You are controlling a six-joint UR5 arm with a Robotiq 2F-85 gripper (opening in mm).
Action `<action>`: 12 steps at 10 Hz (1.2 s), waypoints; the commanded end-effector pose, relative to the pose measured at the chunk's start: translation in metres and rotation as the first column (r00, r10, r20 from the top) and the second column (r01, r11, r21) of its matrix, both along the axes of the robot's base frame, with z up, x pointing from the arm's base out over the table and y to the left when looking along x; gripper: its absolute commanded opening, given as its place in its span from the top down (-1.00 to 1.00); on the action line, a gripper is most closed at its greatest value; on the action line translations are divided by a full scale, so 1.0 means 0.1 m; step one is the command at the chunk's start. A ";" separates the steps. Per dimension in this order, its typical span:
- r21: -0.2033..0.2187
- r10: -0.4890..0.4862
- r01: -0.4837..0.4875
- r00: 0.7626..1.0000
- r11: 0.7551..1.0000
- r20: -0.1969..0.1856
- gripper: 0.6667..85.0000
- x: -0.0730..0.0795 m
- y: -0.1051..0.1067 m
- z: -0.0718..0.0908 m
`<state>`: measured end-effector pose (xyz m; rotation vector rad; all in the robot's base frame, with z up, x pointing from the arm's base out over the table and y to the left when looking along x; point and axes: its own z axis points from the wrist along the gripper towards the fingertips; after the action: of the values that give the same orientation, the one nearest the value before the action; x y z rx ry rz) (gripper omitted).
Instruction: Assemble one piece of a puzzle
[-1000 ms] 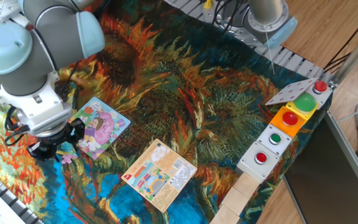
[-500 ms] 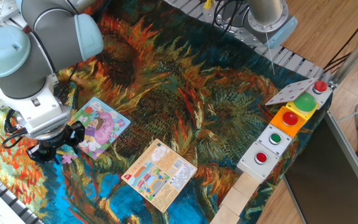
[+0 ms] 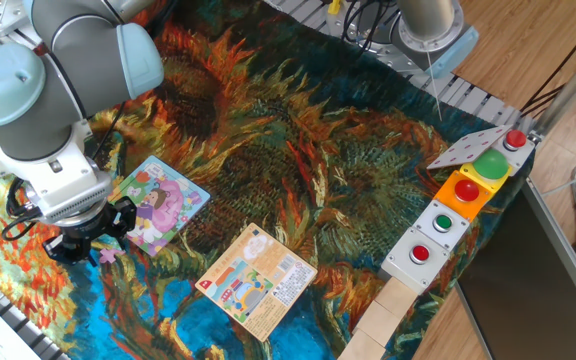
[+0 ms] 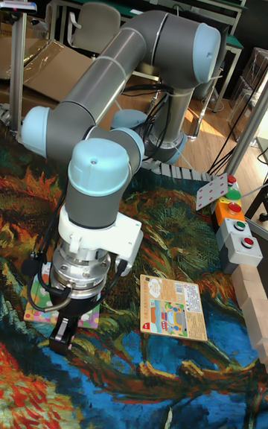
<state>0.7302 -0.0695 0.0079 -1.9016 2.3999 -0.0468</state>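
Sunflower-cloth bench (image 3: 298, 150): piece (image 3: 107, 254) lies beside puzzle (image 3: 158, 203), unplaced; tool (image 3: 86, 243) above it, jaws about half open.

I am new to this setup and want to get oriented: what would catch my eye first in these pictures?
The big grey and light-blue arm dominates the left, its gripper low over the sunflower-print tablecloth beside the square puzzle. A small pink piece lies just by the gripper. At the right edge stands a row of coloured button boxes.

The arm and its claw (image 3: 80, 243) have barely moved.
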 end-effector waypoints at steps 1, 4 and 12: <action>0.024 -0.002 0.002 1.000 1.000 -0.007 -0.11 -0.01 0.02 -0.01; 0.007 0.014 -0.014 1.000 1.000 -0.006 -0.15 -0.01 -0.03 -0.02; 0.010 0.029 -0.029 0.999 1.000 -0.027 -0.17 -0.05 -0.04 -0.08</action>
<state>0.7257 -0.0735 0.0001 -1.9522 2.3804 -0.0232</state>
